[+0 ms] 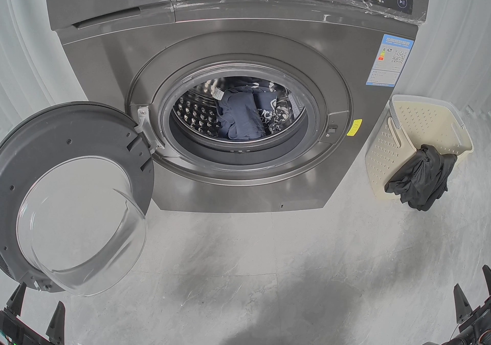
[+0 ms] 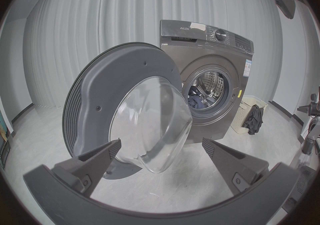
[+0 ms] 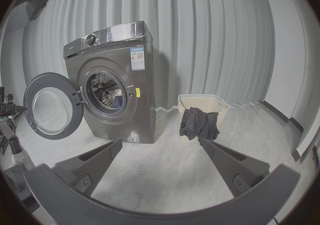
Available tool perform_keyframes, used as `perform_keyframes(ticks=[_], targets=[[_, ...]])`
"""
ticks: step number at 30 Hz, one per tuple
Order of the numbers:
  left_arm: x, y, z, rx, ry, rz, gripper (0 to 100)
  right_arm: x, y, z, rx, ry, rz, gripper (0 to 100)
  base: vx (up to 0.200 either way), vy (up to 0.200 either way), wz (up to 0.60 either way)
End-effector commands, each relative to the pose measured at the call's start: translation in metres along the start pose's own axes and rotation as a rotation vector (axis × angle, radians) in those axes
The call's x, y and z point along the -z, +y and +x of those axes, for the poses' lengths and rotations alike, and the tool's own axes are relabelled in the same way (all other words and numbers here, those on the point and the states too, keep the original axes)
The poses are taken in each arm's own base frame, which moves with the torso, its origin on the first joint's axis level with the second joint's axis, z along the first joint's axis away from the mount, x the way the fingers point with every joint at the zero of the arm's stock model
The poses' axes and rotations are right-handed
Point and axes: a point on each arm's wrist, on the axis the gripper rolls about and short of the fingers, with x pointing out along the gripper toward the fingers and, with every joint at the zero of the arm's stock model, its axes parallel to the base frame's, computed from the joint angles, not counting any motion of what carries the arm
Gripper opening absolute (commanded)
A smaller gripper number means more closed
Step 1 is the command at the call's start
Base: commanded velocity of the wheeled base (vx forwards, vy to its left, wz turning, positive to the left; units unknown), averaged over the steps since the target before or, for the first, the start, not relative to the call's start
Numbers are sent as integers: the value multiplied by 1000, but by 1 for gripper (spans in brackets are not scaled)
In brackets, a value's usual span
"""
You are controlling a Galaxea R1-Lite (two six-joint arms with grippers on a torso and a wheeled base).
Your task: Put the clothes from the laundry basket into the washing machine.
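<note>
A black garment, crumpled and soft, hangs over the near rim of the cream laundry basket, most of it spilling down the outer perforated wall toward the floor. The basket stands on the floor just beside the washing machine, at its right side, with a pleated pale curtain behind it. Inside the drum lie dark blue clothes, heaped toward the back.

The round door is swung wide to the left on its hinge, its glass bowl bulging toward the robot and reaching close to the left pincer. The drum's mouth is rimmed by a metal ring and a grey gasket. A broad stretch of grey floor lies between both pincers and the machine's front, and also between the right pincer and the basket. Both pincers hover well above the floor with their fingers spread apart, gripping nothing.
</note>
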Motion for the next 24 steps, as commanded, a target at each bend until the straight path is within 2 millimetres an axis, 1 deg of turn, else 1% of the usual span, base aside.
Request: perform_keyframes(ticks=[1, 24], targets=[[5, 0, 0, -1, 4, -2, 100, 5, 0, 1, 1, 9, 0, 100, 0, -200, 0], [5, 0, 0, 0, 4, -14, 100, 5, 0, 1, 1, 9, 0, 100, 0, -200, 0]])
